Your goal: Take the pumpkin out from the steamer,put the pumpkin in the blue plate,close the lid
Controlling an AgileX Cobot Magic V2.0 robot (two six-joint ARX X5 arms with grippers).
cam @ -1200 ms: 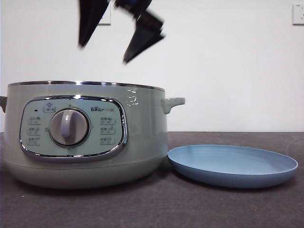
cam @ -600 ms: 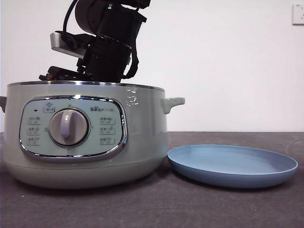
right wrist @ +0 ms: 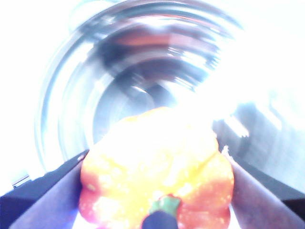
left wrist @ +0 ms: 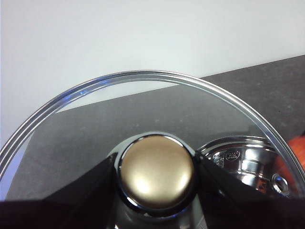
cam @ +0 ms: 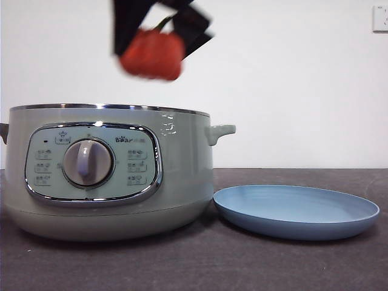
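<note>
Right pincer (cam: 159, 36): closed around the pumpkin (cam: 152, 54), which is held in the air above the open steamer (cam: 109, 176); the view is blurred.
Left pincer (left wrist: 157, 191): clamped on the knob (left wrist: 157, 171) of the glass lid (left wrist: 143, 109), which is held off the steamer.
Blue plate (cam: 297, 211): set on the dark bench (cam: 242, 260), just beside the steamer's base, nothing on it.

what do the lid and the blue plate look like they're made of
The lid: clear glass, since the table shows through it, with a shiny steel rim and glossy knob, held by the left tool. The blue plate: matte, probably plastic or glazed ceramic; can't tell which.
</note>
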